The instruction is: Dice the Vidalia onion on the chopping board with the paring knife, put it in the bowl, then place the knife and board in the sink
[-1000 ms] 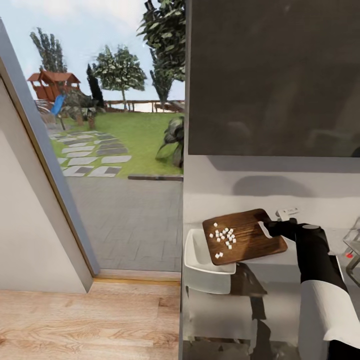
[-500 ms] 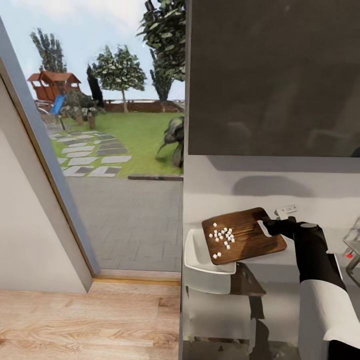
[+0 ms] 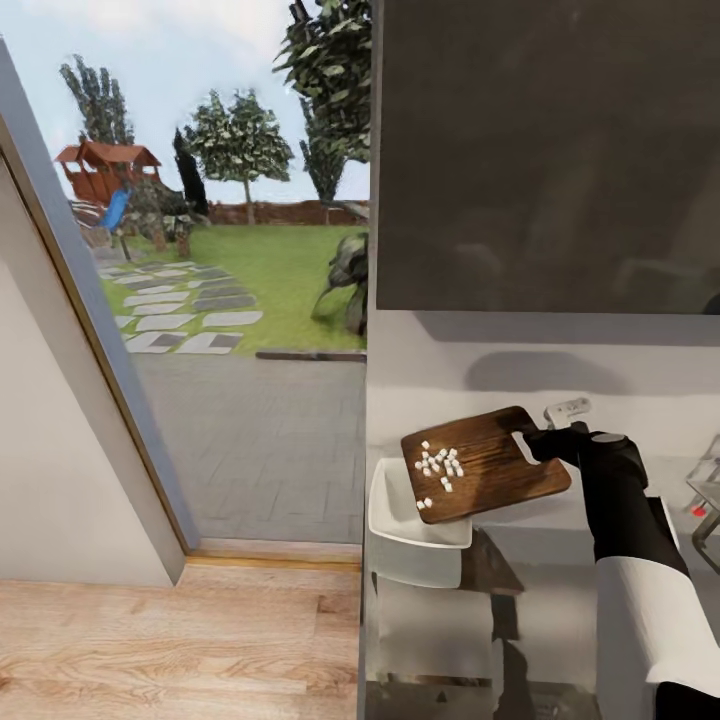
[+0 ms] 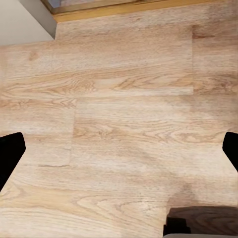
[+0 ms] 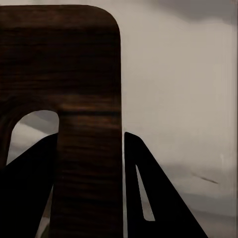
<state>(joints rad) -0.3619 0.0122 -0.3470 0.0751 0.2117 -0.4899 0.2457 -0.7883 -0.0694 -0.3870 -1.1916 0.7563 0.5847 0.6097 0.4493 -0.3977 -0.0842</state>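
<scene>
The right gripper [image 3: 540, 443] is clamped on the handle end of the chopping board [image 3: 487, 462], which slants down leftward, long axis across, diced onion [image 3: 438, 466] over the bowl [image 3: 400, 520]. The left wrist view shows wood floor [image 4: 119, 124] and the left gripper [image 4: 119, 153] fingers spread apart.

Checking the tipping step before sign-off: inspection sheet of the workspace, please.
Surface: glossy grey countertop below a pale backsplash.
Job's things: chopping board lifted and tilted, its low end over the white bowl; diced onion lies on the board. Part of the tap shows at the head view's right edge.
Clutter: nothing seen.
Grippers: right gripper shut on the board's handle end, fingers either side of the strip by the slot. Left gripper open, over wood floor.
Cables: nothing seen.
Surroundings: dark wall cabinet, glass door onto a garden, light wood floor.
</scene>
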